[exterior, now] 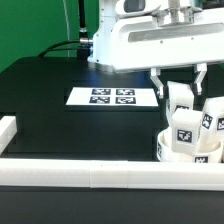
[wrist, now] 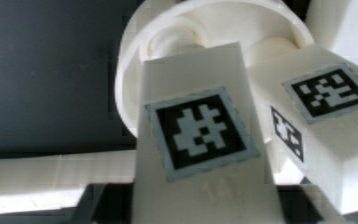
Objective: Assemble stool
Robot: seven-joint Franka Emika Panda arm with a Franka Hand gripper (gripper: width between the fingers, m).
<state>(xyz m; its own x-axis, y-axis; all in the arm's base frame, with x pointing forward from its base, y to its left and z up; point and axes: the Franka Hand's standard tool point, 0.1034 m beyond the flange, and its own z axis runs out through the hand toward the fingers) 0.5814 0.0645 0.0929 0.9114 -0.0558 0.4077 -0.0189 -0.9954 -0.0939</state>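
Firmly, the gripper (exterior: 179, 88) clamps one leg block (exterior: 181, 101) over the round seat (exterior: 171, 149).

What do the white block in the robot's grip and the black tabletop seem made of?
The leg block looks like matte white plastic: even colour, no grain. Its tag looks like a flat printed sticker. The table seems a dull black sheet; material unclear.

— Finish of the leg block (wrist: 190, 120)?
— White plastic, smooth, faint satin sheen; printed black-and-white tag, matt.
— And the seat (exterior: 172, 150)?
— Same white plastic, smooth, softly shiny at the rounded edge.
— Table top (exterior: 45, 115)?
— Black, matt; material hard to tell.
— Border rail (exterior: 100, 177)?
— White, smooth, dull.
— Marker board (exterior: 112, 97)?
— Thin, white, paper-like, matt.
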